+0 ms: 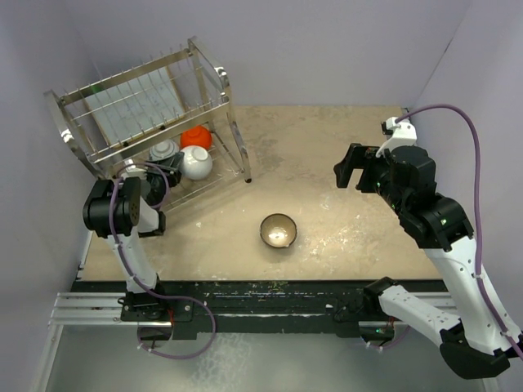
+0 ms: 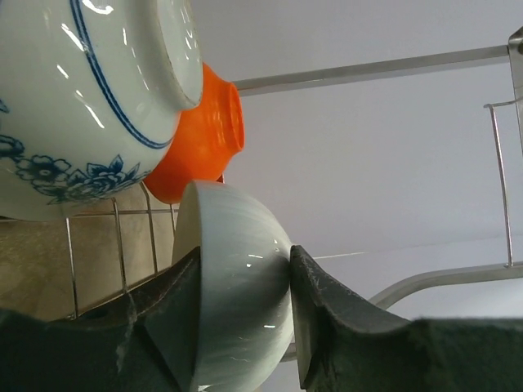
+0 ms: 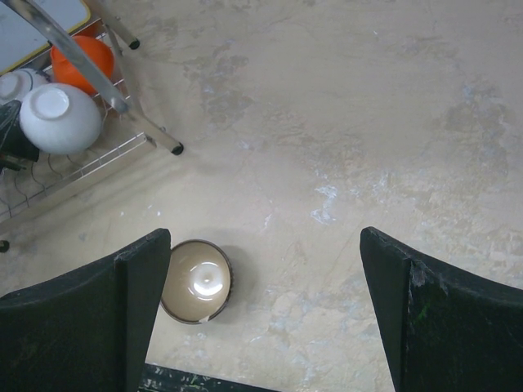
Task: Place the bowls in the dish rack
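Observation:
The dish rack (image 1: 221,82) stands at the far left. Its lower tier holds an orange-red bowl (image 1: 196,135), a blue-and-white bowl (image 1: 163,150) and a white bowl (image 1: 197,162). My left gripper (image 1: 172,171) reaches into that tier. In the left wrist view it (image 2: 243,261) is partly open, with its fingers either side of the wall of the white bowl (image 2: 237,245), which stands on edge on the rack wires below the blue-and-white bowl (image 2: 73,98) and the orange-red bowl (image 2: 200,135). A dark brown bowl (image 1: 278,230) with a shiny pale inside sits upright on the table. My right gripper (image 1: 352,169) is open and empty, high above the table right of it. No beige bowl is in view.
A pale tray (image 1: 135,104) lies in the rack's upper tier. The rack's front leg (image 1: 247,175) stands between the rack and the brown bowl (image 3: 196,281). Purple walls close in the table on the left, the back and the right.

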Action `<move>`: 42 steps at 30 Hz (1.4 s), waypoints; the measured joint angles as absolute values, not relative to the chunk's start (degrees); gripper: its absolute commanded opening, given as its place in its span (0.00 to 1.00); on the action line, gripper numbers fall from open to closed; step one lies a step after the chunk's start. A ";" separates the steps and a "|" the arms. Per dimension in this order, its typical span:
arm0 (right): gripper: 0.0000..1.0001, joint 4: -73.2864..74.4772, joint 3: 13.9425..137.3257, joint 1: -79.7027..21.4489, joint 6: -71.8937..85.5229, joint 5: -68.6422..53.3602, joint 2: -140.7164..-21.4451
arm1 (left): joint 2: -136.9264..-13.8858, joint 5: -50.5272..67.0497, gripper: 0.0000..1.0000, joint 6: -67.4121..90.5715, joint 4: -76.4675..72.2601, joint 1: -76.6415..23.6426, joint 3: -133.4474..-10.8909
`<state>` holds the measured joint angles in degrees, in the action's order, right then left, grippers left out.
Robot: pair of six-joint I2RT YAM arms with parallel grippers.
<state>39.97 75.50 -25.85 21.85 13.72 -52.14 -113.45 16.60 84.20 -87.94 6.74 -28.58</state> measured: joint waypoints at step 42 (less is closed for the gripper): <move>0.99 37.30 72.62 -25.85 21.85 10.74 -49.39 | -76.58 3.99 0.95 60.07 -13.91 6.85 -35.94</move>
